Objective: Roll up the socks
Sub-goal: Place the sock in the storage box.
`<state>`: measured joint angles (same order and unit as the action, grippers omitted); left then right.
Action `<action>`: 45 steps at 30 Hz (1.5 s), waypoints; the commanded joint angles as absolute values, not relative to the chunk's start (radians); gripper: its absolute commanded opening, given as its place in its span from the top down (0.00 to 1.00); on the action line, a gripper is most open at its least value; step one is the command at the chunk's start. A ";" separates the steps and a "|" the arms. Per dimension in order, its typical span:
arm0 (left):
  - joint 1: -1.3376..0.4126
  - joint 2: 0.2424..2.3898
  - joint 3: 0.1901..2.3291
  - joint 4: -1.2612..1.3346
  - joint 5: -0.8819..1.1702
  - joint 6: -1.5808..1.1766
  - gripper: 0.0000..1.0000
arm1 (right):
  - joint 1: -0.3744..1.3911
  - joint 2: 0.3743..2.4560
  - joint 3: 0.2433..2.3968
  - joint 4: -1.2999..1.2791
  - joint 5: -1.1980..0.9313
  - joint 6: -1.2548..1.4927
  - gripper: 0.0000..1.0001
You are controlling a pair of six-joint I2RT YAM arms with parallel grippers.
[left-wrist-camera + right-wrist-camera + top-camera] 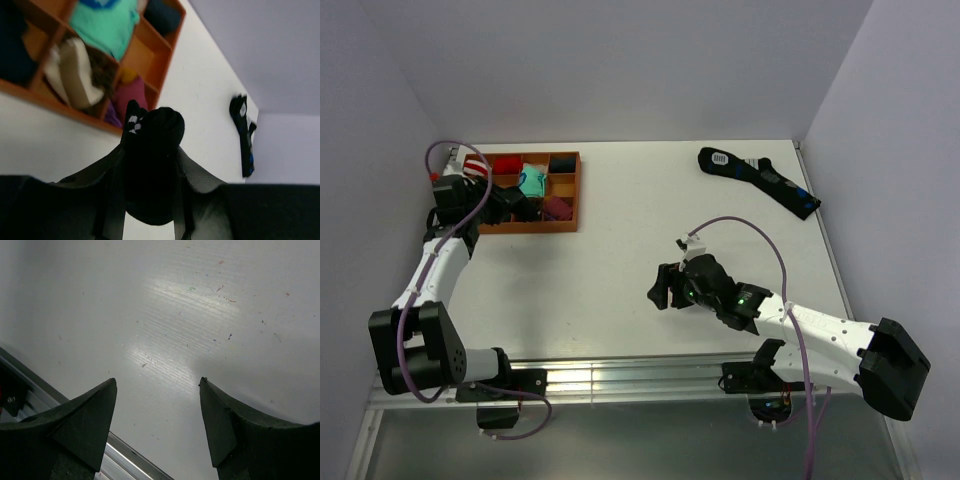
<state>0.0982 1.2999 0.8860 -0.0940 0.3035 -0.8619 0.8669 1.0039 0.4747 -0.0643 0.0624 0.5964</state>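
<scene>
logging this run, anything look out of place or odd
One dark sock lies flat and unrolled near the far right corner of the table, far from the tray. Nothing looks spilled or damaged.

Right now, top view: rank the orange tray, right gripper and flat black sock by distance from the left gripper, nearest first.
1. orange tray, far left, beside the left gripper holding a rolled black sock.
2. right gripper, centre, near side.
3. flat black sock, far right corner.
</scene>
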 commanded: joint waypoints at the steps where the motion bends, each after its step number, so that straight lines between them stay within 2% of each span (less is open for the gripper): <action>1: 0.185 1.351 0.949 0.041 0.406 -0.847 1.00 | 0.864 1.011 0.525 -0.074 0.029 0.546 0.26; 12: 0.368 1.578 0.957 0.406 0.466 -0.954 1.00 | 0.864 1.026 0.506 -0.025 -0.046 0.514 0.26; 19: 0.411 1.704 1.015 0.439 0.446 -0.920 1.00 | 0.864 1.015 0.494 -0.017 -0.077 0.506 0.26; 27: 0.472 1.841 1.089 0.430 0.497 -0.903 1.00 | 0.864 1.028 0.488 -0.006 -0.078 0.499 0.27; 45: 0.499 1.916 1.164 0.157 0.319 -0.813 1.00 | 0.864 1.028 0.486 -0.005 -0.097 0.497 0.27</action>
